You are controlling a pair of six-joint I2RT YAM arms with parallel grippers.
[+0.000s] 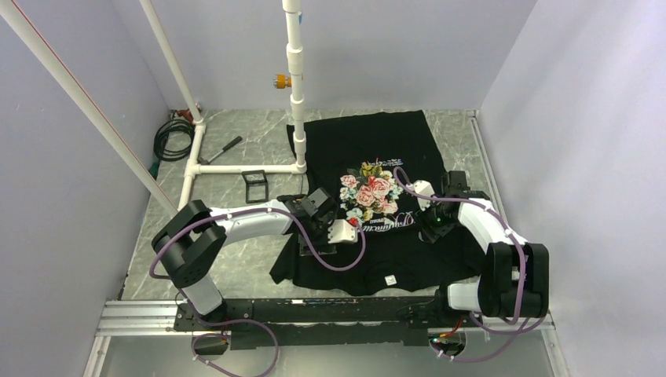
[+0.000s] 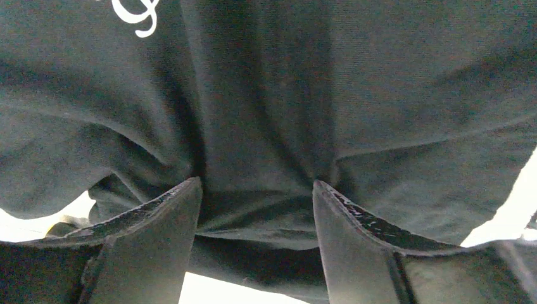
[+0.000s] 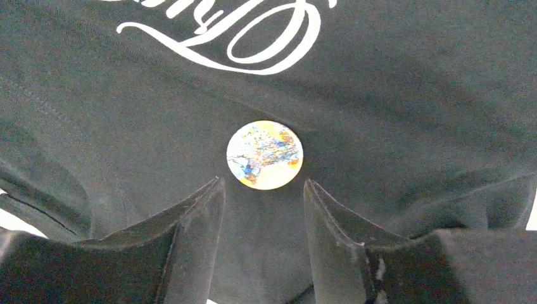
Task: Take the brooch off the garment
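Note:
The garment (image 1: 393, 149), a black T-shirt with a rose print (image 1: 367, 191), lies spread on the table. The brooch (image 3: 265, 155), a small round pin, part yellow-orange and part pale with blue marks, sits on the cloth just below the cursive lettering (image 3: 253, 44). My right gripper (image 3: 263, 185) is open, its fingertips resting on the cloth just short of the brooch, one to each side; it also shows in the top view (image 1: 430, 229), where the brooch is hidden. My left gripper (image 2: 255, 187) is open and pressed onto wrinkled black cloth near the shirt's left lower edge (image 1: 320, 236).
A white pipe frame (image 1: 297, 94) with an orange fitting (image 1: 280, 80) stands at the shirt's far left corner. A coiled black cable (image 1: 171, 137), a small hammer-like tool (image 1: 222, 149) and a small black frame (image 1: 254, 186) lie at the left. Walls close in on both sides.

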